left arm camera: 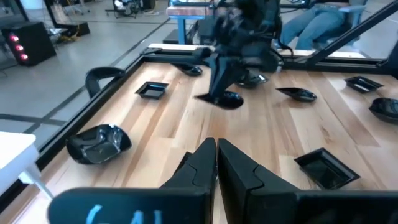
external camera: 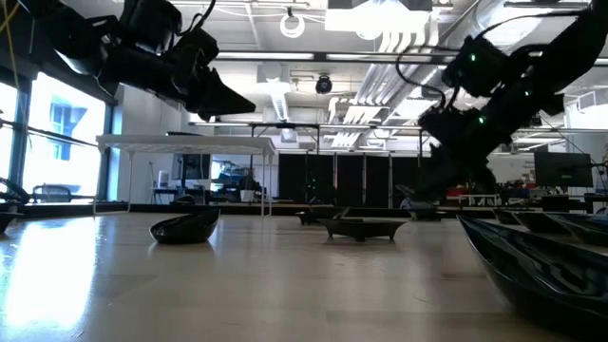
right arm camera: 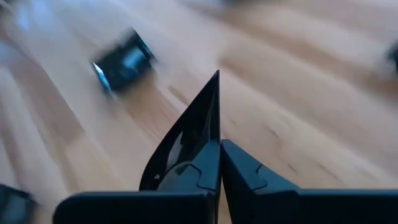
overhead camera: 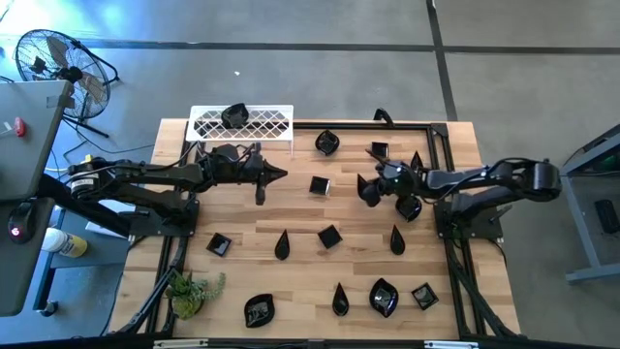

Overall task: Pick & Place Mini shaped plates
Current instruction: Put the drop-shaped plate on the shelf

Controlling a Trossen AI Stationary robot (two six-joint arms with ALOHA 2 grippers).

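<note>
Right tool gripped a plate over the desk.
The right tool (overhead camera: 369, 191) was clamped on a thin black plate (right arm camera: 198, 127) above the wooden desk (overhead camera: 291, 218); the left tool (overhead camera: 281, 174) hung pressed together, empty, beside the white rack (overhead camera: 276, 123) that carried one dish (overhead camera: 233, 115).

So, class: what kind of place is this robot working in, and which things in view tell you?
Probably an open lab or workshop: bare concrete floor, exposed ceiling ducts and a floor fan surround the wooden table.
</note>
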